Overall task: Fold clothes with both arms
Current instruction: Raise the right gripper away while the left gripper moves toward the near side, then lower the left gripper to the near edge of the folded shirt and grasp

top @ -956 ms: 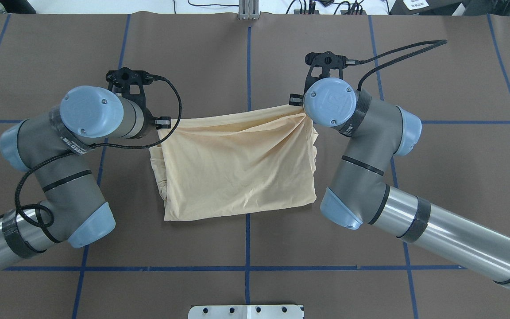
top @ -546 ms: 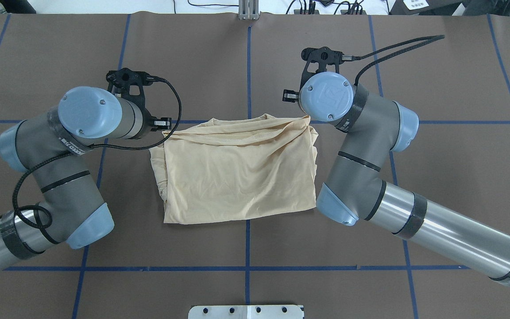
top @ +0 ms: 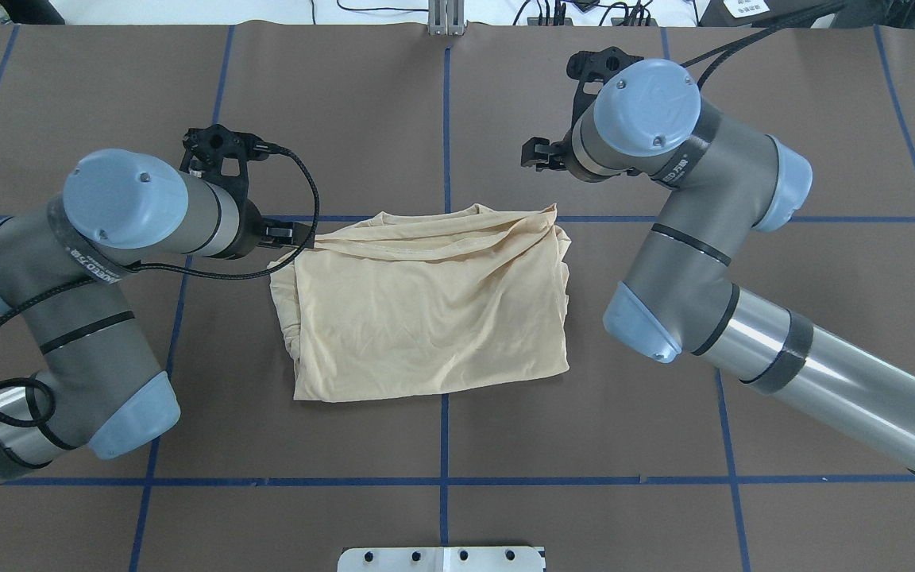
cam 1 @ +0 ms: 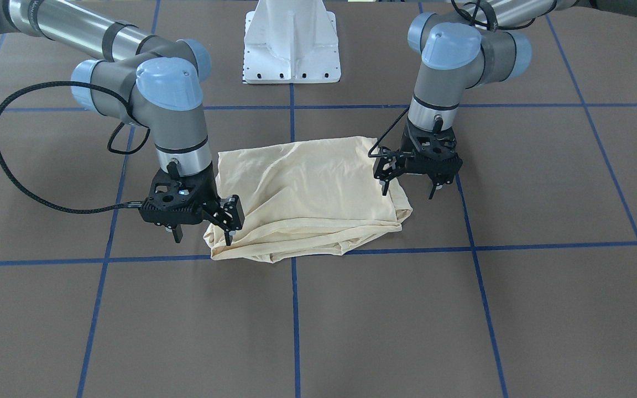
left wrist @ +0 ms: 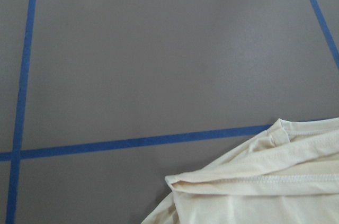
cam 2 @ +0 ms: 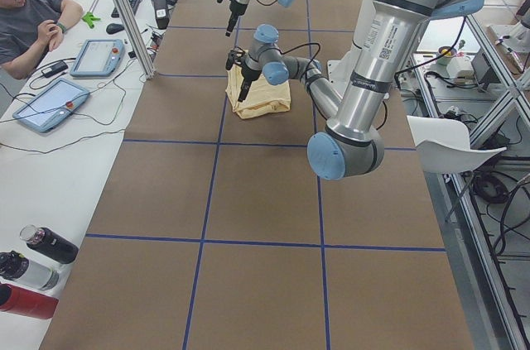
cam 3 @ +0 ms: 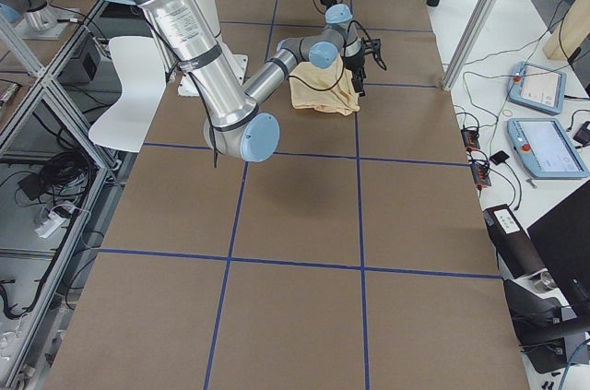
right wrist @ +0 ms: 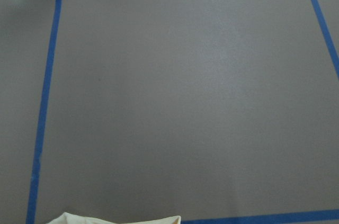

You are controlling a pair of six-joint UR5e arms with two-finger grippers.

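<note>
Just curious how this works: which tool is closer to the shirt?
Left. The left tool hangs well above the shirt's corner; the right tool is raised higher, by the other corner.

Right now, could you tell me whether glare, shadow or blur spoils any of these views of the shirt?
Overhead: the shirt is sharp under soft, even light; glare streaks the silver tube of the right arm. Left wrist: hem stitching crisp, faint sheen on the table. Right wrist: only a sliver of shirt at the bottom edge, in focus. Side views: shirt too small for detail.
</note>
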